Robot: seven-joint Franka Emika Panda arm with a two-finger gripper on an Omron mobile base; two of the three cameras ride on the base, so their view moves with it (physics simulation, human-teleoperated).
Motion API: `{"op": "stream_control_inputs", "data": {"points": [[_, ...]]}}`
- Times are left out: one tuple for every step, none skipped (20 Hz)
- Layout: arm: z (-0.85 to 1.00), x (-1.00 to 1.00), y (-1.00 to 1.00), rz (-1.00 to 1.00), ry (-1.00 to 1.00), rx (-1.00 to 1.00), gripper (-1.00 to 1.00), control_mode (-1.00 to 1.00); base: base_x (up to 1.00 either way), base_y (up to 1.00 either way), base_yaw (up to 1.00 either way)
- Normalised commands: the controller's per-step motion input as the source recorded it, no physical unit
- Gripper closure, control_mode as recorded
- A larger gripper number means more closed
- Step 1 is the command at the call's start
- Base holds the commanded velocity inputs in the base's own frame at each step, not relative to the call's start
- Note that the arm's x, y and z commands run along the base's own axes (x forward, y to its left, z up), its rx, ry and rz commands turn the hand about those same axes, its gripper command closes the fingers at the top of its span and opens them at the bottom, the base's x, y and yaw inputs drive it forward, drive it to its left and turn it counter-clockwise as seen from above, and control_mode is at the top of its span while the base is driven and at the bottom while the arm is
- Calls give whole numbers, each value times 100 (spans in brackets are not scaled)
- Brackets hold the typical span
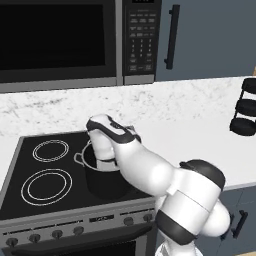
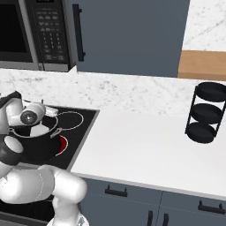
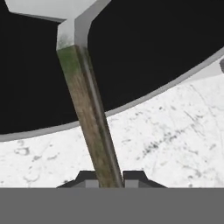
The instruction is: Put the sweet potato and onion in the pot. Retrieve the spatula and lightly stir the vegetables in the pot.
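Wooden and weathered, the spatula (image 3: 89, 118) handle runs up between the fingertips of the gripper (image 3: 110, 177), which are clamped on it near its lower end, and it ends in a pale grey blade at the top of the hand view. Behind the blade lies the dark inside of the pot (image 1: 100, 175), whose silvery rim curves across that view. From the left base view the pot stands on the stove (image 1: 30, 195), at its front right, and the hand hangs directly over the pot's opening. The sweet potato and onion are hidden from me inside the pot. Stirring well probably means keeping the blade low inside the pot, sweeping in small slow circles away from the wall so nothing tips or spills.
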Motion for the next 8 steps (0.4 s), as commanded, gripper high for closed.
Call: {"op": "stream_control_inputs", "data": {"points": [[0,-43,46,0,-5,0,100,-100,0,0,0],[2,-32,39,0,-9,0,100,-100,0,0,0],[18,-18,26,0,-8,0,100,-100,0,0,0],[31,-15,19,0,-8,0,100,-100,0,0,0],[46,-5,8,0,-8,0,100,-100,0,0,0],[63,0,0,-3,-5,0,100,-100,0,0,0],[71,11,0,-7,-2,0,100,-100,0,0,0],[60,34,0,-10,0,0,100,-100,0,0,0]]}}
